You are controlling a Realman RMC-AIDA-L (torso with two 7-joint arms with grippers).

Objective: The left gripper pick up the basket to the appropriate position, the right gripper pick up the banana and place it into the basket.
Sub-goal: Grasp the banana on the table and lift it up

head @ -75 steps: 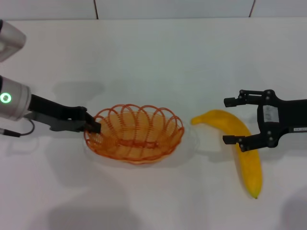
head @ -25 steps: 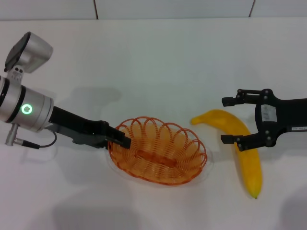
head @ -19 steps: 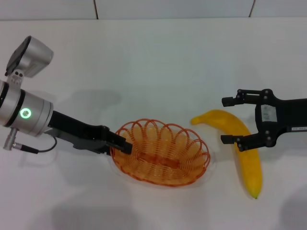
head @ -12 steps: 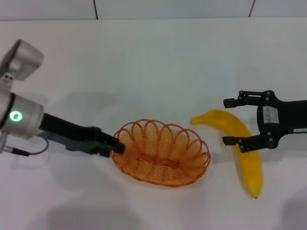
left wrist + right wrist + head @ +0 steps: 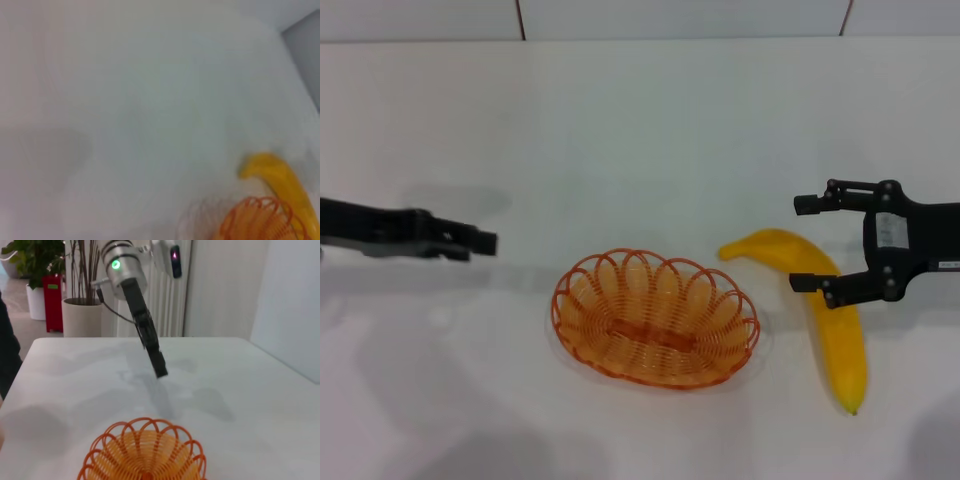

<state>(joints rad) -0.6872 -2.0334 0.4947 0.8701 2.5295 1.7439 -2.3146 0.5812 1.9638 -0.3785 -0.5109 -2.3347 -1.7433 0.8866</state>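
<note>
The orange wire basket (image 5: 655, 318) stands on the white table (image 5: 640, 120) in the middle of the head view, with nothing in it. It also shows in the right wrist view (image 5: 145, 452) and partly in the left wrist view (image 5: 255, 220). My left gripper (image 5: 472, 242) hangs well to the basket's left, apart from it, holding nothing; the right wrist view shows the left gripper (image 5: 160, 367) above the table beyond the basket. The yellow banana (image 5: 825, 315) lies right of the basket. My right gripper (image 5: 802, 245) is open, held well above the table, its lower jaw over the banana.
Behind the table in the right wrist view are a white radiator (image 5: 165, 290) and potted plants (image 5: 30, 270). A tiled wall edge (image 5: 520, 20) runs along the table's far side.
The left gripper carried the basket right and toward me, set it down, let go and drew back to the left. The right gripper and banana barely moved.
</note>
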